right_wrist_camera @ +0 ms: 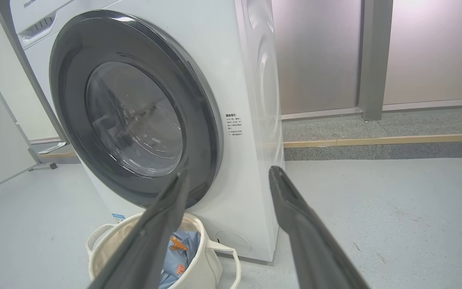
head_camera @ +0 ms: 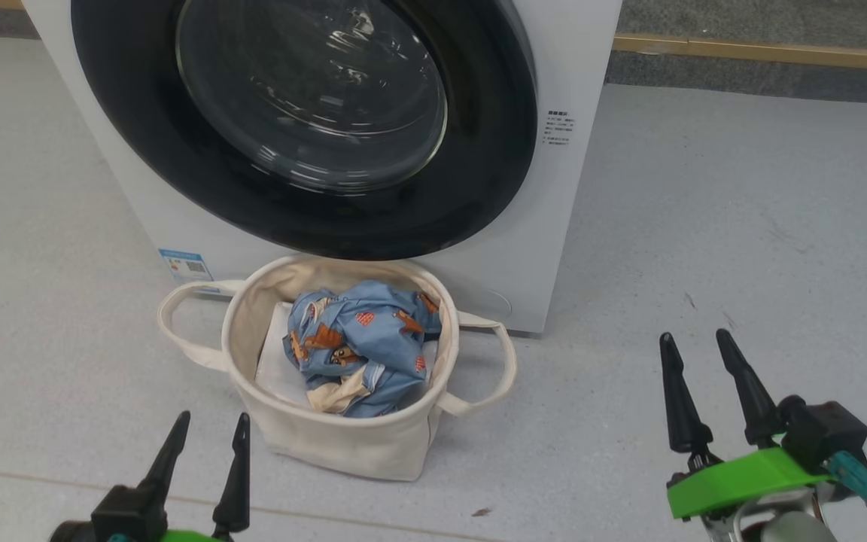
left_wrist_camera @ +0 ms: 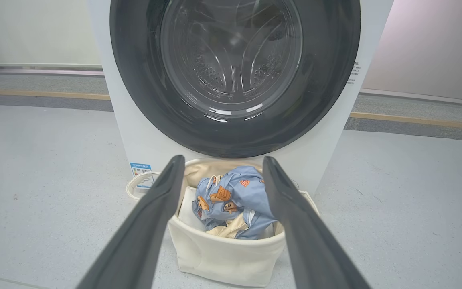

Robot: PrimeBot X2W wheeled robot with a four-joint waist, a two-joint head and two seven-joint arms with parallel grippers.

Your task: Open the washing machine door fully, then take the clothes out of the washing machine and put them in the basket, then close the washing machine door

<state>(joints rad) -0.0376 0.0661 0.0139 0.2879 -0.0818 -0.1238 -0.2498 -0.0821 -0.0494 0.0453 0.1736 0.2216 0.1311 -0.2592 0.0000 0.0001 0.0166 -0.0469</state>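
The white washing machine (head_camera: 569, 68) stands ahead with its round black-rimmed door (head_camera: 305, 120) shut flat against the front; the door (left_wrist_camera: 235, 72) shows the bare drum through its glass. The cream basket (head_camera: 343, 444) sits on the floor right in front of it, and the light blue printed clothes (head_camera: 366, 342) lie crumpled inside on a white sheet. My left gripper (head_camera: 210, 427) is open and empty, low and left of the basket. My right gripper (head_camera: 697, 345) is open and empty, well right of the basket. The right wrist view sees the door (right_wrist_camera: 134, 116) and clothes (right_wrist_camera: 179, 251).
Grey speckled floor (head_camera: 742, 248) spreads around the machine, widest to the right. A wooden strip (head_camera: 765, 51) runs along the floor's far edge. A pale wall with a grey post (right_wrist_camera: 373, 60) stands behind the machine. A blue sticker (head_camera: 187, 266) marks the machine's lower left corner.
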